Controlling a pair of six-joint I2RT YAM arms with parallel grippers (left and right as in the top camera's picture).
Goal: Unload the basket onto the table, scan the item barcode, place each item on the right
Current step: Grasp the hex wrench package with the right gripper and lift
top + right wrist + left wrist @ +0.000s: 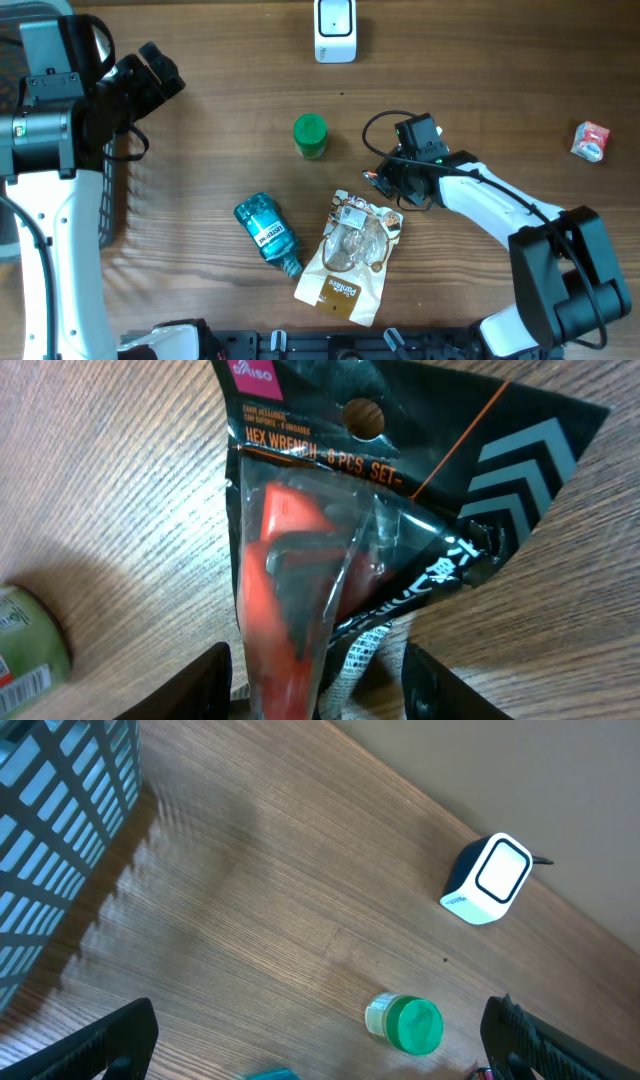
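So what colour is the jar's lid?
Green round lid, clearest in the left wrist view.

green jar (310, 136), teal bottle (266, 231), snack bag (350, 262)

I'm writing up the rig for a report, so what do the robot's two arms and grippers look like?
The left arm and right arm are alike: smooth white links between chunky black joints. The left gripper and right gripper are black, each with two blunt black fingers. A thin black cable loops beside the right wrist. No readable markings show.
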